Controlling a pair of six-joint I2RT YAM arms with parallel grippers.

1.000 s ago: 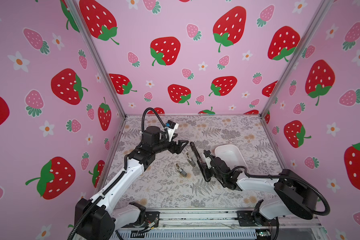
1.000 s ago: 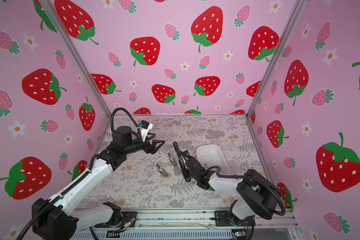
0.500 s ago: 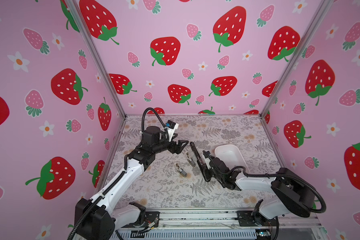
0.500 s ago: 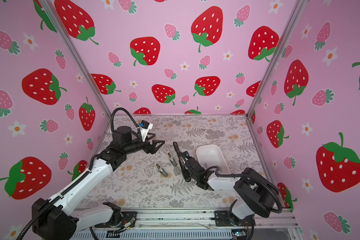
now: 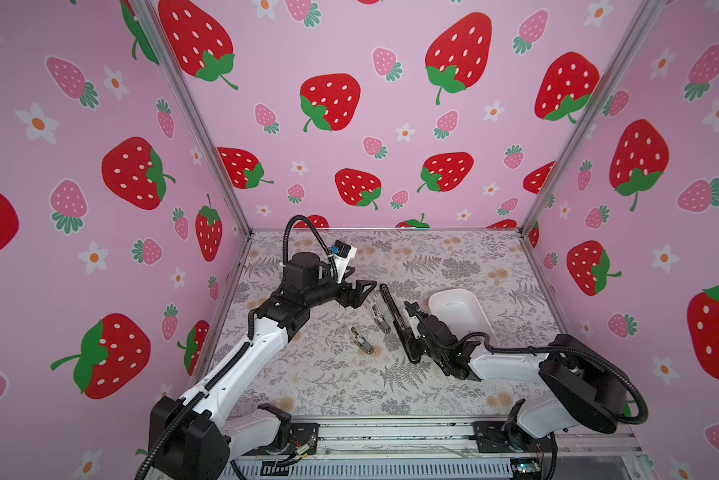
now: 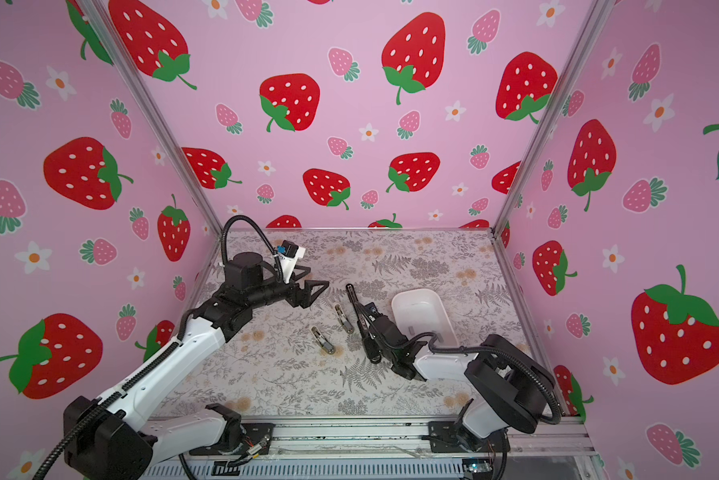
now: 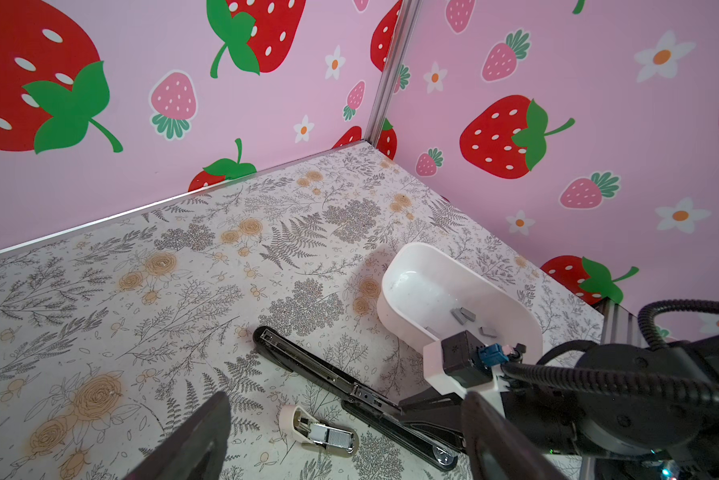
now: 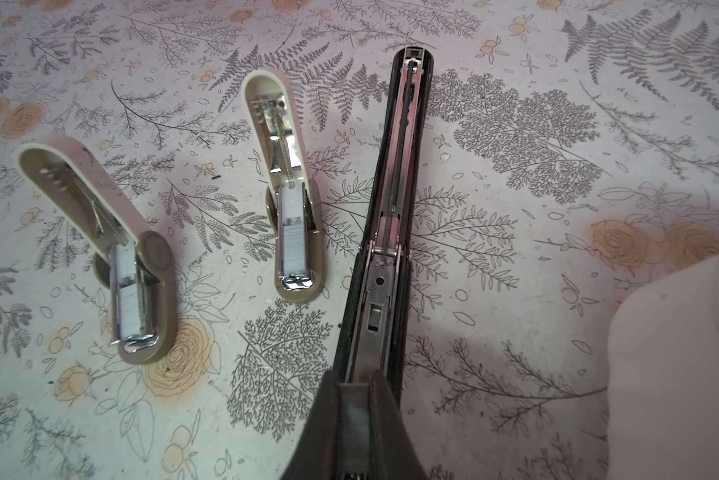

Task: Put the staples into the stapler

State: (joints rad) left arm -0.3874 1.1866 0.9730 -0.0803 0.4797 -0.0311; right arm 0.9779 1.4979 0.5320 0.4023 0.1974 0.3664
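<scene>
- a grey staple strip (image 8: 352, 419) sits pinched between the tips of the right gripper (image 8: 354, 390), which is clenched on it.
- the strip hangs right over the near end of the open channel of the black stapler (image 8: 395, 166); whether it touches the metal cannot be told.
- that stapler lies folded out flat on the table (image 8: 536, 232). it stretches straight away from the right gripper's tips, with its hinge about halfway along and its spring arm at the far end.
- more loose staples (image 7: 462, 314) lie in the white tray (image 7: 416, 286), just off the right gripper's right side.
- off its left side a small beige stapler (image 8: 295, 232) lies open, with silver staples in its channel. a second beige stapler (image 8: 137, 291), open likewise, lies further out that way.
- the left gripper (image 5: 358, 287) hovers above the table, jaws spread wide, grasping nothing. the black stapler's far end lies just ahead of its tips, and the first beige stapler lies on the table between the two grippers.
</scene>
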